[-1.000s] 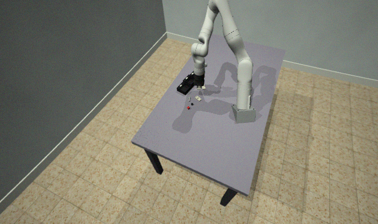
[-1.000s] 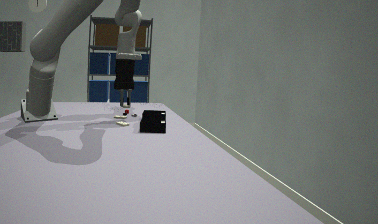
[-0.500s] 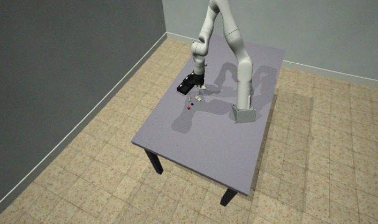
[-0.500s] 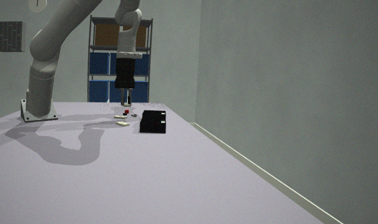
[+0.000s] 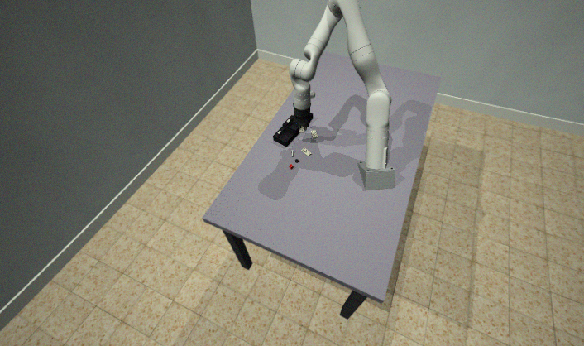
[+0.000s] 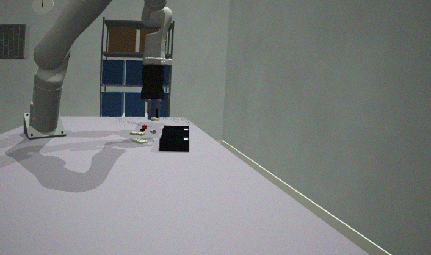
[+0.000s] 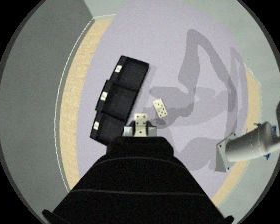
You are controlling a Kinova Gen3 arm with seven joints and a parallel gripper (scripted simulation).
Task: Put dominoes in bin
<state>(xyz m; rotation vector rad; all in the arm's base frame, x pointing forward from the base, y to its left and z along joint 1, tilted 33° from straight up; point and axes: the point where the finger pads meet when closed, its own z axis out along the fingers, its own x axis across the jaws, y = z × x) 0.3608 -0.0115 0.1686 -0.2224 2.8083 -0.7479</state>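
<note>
Domino (image 5: 302, 129) (image 6: 154, 118) (image 7: 140, 120) pinched in hand (image 5: 302, 125) (image 6: 154, 118) (image 7: 140, 125), held above surface (image 5: 311, 223) (image 6: 185, 196) (image 7: 166, 60), presumably raised for clearance over bin walls.

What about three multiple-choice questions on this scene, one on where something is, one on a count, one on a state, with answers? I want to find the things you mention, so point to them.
1. Where is the red cube (image 5: 290, 165) (image 6: 144, 126)?
A) in a bin
B) on the table (image 5: 311, 223) (image 6: 179, 205) (image 7: 121, 30)
C) on the floor

2. How many bins (image 5: 280, 139) (image 6: 174, 144) (image 7: 138, 89) stand in the row?
A) three
B) two
C) five

3. How is the pincer (image 5: 302, 127) (image 6: 154, 118) (image 7: 140, 125)?
A) wide open
B) shut on nothing
C) shut on a domino (image 5: 302, 129) (image 6: 155, 119) (image 7: 140, 120)

1 B: the top view shows it on the tabletop, outside the bins.
2 A: the wrist view shows three compartments.
3 C: the wrist view shows a domino between the fingers.
</note>
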